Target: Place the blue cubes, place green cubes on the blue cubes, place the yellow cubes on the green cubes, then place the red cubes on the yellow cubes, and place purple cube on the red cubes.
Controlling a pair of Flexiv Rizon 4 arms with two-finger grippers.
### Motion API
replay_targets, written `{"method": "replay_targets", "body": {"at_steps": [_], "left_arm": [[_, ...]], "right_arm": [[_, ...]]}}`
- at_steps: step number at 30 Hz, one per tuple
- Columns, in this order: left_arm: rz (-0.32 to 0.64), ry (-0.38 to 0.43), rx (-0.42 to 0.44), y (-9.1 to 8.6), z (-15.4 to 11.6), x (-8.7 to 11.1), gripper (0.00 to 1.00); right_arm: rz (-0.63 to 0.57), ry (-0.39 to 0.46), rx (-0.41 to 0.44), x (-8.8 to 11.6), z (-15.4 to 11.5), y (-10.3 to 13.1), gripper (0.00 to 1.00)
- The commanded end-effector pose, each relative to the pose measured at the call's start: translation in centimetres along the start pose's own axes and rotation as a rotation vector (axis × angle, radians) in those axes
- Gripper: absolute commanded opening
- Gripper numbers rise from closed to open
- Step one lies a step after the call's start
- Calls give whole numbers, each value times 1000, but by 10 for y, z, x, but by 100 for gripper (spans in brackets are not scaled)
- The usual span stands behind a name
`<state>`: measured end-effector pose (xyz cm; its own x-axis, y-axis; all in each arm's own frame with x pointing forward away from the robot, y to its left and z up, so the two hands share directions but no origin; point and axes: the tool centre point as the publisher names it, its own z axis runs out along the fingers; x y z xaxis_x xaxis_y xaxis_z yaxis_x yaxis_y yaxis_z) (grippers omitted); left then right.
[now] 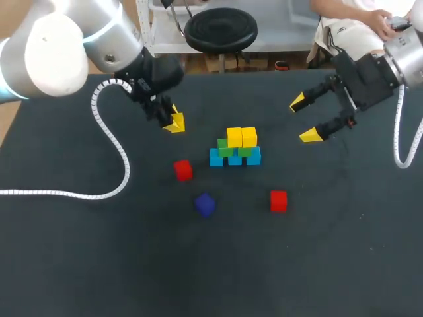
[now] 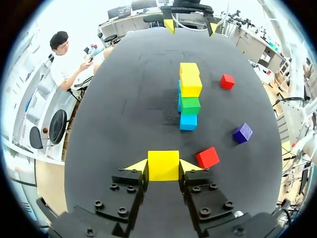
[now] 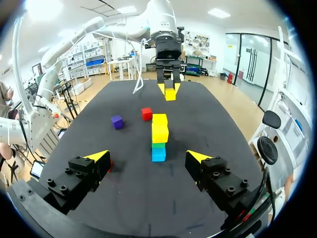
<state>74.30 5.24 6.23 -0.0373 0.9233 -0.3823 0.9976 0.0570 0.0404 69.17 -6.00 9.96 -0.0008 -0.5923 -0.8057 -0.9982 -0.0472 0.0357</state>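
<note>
Left gripper (image 1: 174, 122) clamps 1 yellow cube (image 2: 163, 165), left of the stack (image 1: 235, 148). The stack's top row shows 2 yellows. Yellow step in hand; next move likely needs careful alignment over the stack. Right gripper (image 1: 305, 119) spread wide, empty.

No lettering, number or sign can be read in any view. The faces of the stacked cubes (image 1: 235, 148) and of the yellow cube (image 2: 163, 162) held between the fingers of the left gripper (image 2: 163, 168) are plain colour, and the black table (image 1: 330, 264) bears no legible mark.
</note>
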Motion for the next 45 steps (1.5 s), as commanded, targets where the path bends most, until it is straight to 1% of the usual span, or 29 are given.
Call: {"method": "replay_targets", "body": {"at_steps": [1,40,44,45], "left_arm": [[0,1,1,1,0,0,0],[0,1,1,1,0,0,0],[9,185,83,-7,-4,-18,0],[12,198,94,-10,-6,-20,0]], "right_arm": [[-1,-1,1,0,0,0,100],[-1,-1,1,0,0,0,100],[-1,-1,1,0,0,0,100],[-1,-1,1,0,0,0,100]]}}
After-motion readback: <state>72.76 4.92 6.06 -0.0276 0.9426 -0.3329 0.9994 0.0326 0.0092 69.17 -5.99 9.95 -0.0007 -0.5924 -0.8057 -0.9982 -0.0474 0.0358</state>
